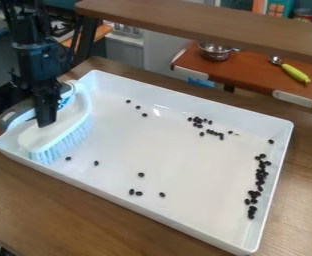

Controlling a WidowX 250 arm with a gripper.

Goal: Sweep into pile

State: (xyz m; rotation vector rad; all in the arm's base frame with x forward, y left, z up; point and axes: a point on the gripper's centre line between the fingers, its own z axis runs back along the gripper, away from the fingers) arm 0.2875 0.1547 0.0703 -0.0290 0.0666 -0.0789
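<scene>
The black gripper [47,107] hangs over the left end of the white tray [179,225], at the white brush [68,131] with pale blue bristles. The brush stands bristles down along the tray's left wall, and the gripper's tip meets its top. Whether the gripper holds the brush I cannot tell. Black beans are scattered in the tray: a long cluster [260,175] near the right wall, a smaller group [199,121] towards the back, and single ones such as a bean [141,175] at the front middle and a bean [96,163] right of the brush.
The tray lies on a brown wooden table [45,210]. A wooden shelf edge [205,25] crosses above the back. Behind, on a reddish-brown board [245,75], are a metal pot [215,51] and a scoop with a yellow-green handle [295,73].
</scene>
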